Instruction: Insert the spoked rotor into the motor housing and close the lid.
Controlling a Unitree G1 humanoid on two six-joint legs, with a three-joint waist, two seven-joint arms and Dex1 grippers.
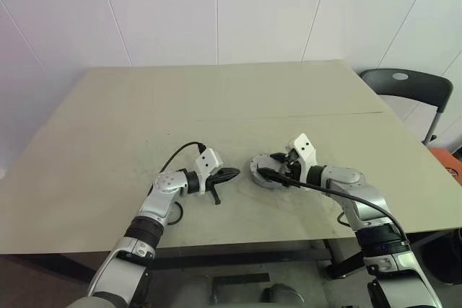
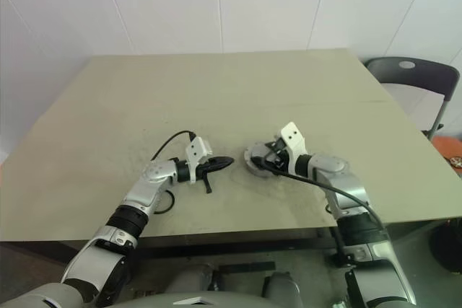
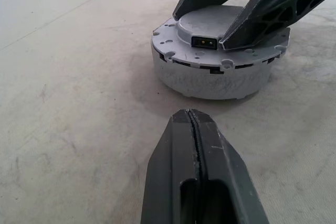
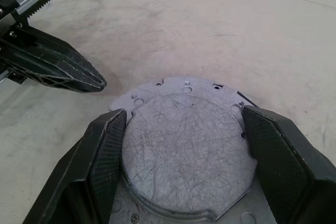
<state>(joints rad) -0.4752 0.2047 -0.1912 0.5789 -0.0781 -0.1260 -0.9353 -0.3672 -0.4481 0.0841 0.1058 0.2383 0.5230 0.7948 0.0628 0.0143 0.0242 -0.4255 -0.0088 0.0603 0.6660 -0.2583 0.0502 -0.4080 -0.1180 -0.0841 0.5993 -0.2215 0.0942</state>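
Now the right jaws (image 4: 181, 169) straddle the lid's (image 4: 189, 153) raised centre atop the motor housing (image 3: 212, 74) mid-tabletop (image 1: 216, 99), left jaws (image 3: 197, 174) pinched shut at nine o'clock — an uneven squeeze could skew that lid.

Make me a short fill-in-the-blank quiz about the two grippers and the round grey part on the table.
1. The right gripper has its jaws set around the raised top of the round grey metal motor assembly, which stands on the ____.
2. The left gripper's jaws are ____.
3. The left gripper holds ____.
4. Beyond the beige table's far right corner stands a dark ____.

Missing words: table; shut; nothing; chair
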